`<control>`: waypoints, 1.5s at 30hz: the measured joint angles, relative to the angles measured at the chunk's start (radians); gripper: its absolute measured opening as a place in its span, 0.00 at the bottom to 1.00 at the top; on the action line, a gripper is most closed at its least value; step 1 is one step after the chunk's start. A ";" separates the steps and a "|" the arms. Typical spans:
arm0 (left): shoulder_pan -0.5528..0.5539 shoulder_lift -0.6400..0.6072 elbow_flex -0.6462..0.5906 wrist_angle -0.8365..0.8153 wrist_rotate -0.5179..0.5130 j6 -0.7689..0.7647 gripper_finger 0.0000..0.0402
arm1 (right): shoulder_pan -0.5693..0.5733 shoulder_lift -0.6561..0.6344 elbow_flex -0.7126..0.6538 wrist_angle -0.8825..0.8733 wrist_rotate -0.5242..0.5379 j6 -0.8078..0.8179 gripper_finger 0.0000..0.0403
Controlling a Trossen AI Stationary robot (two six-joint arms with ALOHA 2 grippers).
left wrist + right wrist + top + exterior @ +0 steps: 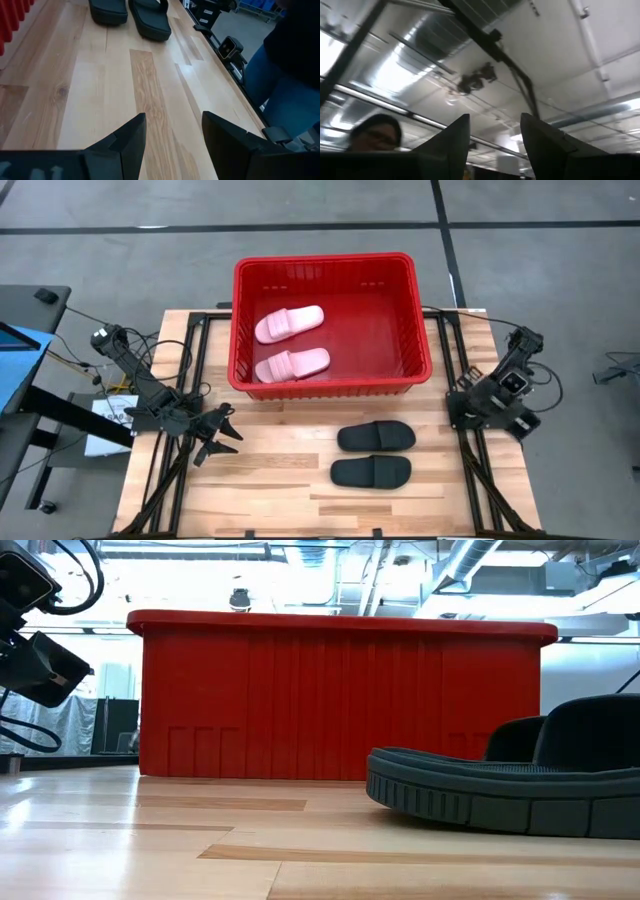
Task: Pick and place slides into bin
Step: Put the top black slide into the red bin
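On the table's left side, the left gripper [222, 436] hovers with fingers apart, pointing at the two black slides [374, 454] before the bin [412, 370]; the pink slides [290, 343] lie inside. It should approach low and clamp one strap. The right gripper [491, 145], fingers apart, moves at the right edge.

The left gripper [172, 137] is hovering with its two dark fingers [131, 145] spread apart over the bare wooden table [90, 95], while two black slides [130, 12] are lying side by side at 12 o'clock and a person's blue-trousered leg [280, 90] is standing at 3 o'clock.
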 joint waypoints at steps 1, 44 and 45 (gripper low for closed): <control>0.000 0.000 0.000 0.000 0.000 0.000 0.46 | 0.000 0.000 0.001 -0.005 0.025 -0.035 0.41; 0.000 0.000 -0.001 0.000 -0.001 0.000 0.46 | 0.000 0.616 0.598 -1.973 0.447 1.290 0.39; 0.000 0.000 -0.001 0.000 -0.001 0.000 0.46 | -0.001 0.643 0.598 -1.944 0.457 1.291 0.39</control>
